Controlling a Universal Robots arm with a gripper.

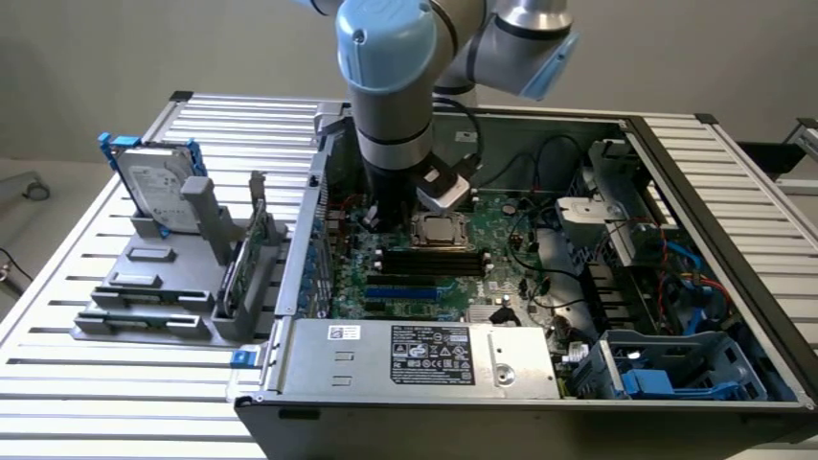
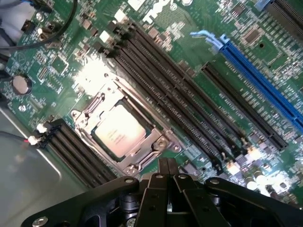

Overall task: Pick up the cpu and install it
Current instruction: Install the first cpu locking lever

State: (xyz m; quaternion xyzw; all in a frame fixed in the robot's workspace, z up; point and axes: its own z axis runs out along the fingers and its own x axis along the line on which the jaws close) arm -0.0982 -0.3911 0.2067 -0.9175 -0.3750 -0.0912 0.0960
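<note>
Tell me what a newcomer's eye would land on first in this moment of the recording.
The blue-grey robot arm reaching down into the open computer case dominates. Right below it, the cpu sits in its socket frame on the green motherboard, its pale silver lid catching the light, with the gripper shut and empty just beside it. On the exterior view's left, a silver hard drive stands upright in a grey holder.

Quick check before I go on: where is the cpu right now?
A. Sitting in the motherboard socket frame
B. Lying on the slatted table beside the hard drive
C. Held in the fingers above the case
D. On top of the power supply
A. The cpu lies with its silver lid up inside the metal socket frame on the motherboard, and the shut gripper holds nothing.
</note>
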